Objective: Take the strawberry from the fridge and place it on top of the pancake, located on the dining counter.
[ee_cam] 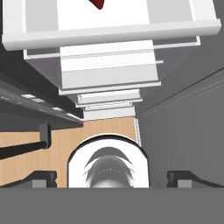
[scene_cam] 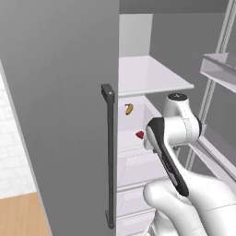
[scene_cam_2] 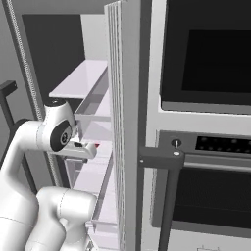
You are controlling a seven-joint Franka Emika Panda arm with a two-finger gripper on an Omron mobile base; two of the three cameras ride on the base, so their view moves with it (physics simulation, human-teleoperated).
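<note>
Left base view: the fridge (scene_cam: 60, 101) stands with its left door shut and the right side open. One long dark bar handle (scene_cam: 109, 156) runs down the edge of the shut door. Inside are a white shelf (scene_cam: 152, 76) up high and, below it, a white tray-like shelf (scene_cam: 133, 133) holding two items: the one strawberry (scene_cam: 139, 134), dark red, near the middle of the tray's front rim, and one small yellow curved fruit (scene_cam: 129, 109) farther back toward the rear wall. The two lie apart. Below the tray, stacked white drawers (scene_cam: 133, 198) step down. The robot arm (scene_cam: 177, 138) rises from the lower right, its wrist just right of the strawberry; the jaws themselves are hidden behind the wrist here.

Right base view: the open fridge door (scene_cam_2: 125, 127) is seen edge on, with a clear door bin (scene_cam_2: 93, 110) on its inner side. A sliver of red, the strawberry (scene_cam_2: 96, 145), peeks beside the white hand. To the right are two dark oven fronts (scene_cam_2: 206, 147), one above the other.

Hand view: the strawberry (ee_cam: 98, 3) sits at the top edge, on the white tray (ee_cam: 109, 33), near its front rim. Two dark fingertips (ee_cam: 41, 178) stand far apart at the bottom corners, so the jaws are spread wide with nothing between them. Wooden floor (ee_cam: 105, 129) shows below the drawers.
</note>
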